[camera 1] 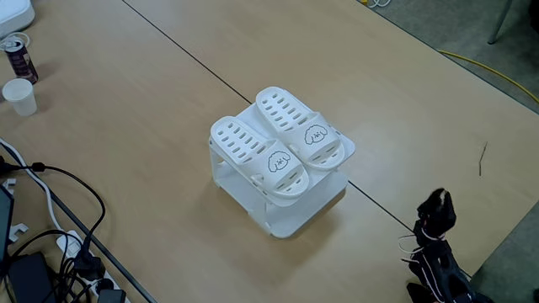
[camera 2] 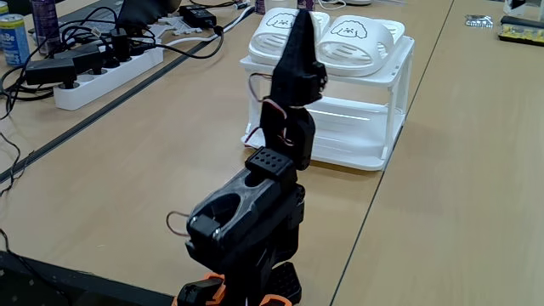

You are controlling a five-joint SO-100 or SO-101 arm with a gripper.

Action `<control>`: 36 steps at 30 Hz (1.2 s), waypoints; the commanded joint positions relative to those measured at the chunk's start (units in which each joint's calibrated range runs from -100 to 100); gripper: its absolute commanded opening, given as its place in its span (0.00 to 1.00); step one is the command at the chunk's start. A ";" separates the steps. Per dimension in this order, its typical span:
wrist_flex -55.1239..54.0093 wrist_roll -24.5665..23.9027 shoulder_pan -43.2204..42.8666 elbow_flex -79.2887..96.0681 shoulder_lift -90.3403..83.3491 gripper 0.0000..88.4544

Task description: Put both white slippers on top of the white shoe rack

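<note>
Together, white slippers [camera 1: 282, 145] lie parallel atop white shoe rack [camera 1: 285, 219], toes lower-right; claw [camera 1: 438, 202] shut, empty.

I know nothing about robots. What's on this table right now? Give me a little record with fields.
slippers: both white slippers lie side by side on the rack's top
rack: white shoe rack, lower shelf looks bare
arm: black, gripper apart from the rack, touching nothing
gripper jaws: shut, holding nothing
table: tan wood
other things: paper cup, drink can, power strip with cables
</note>
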 commanded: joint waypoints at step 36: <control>-34.25 0.42 -25.31 0.18 -0.80 0.01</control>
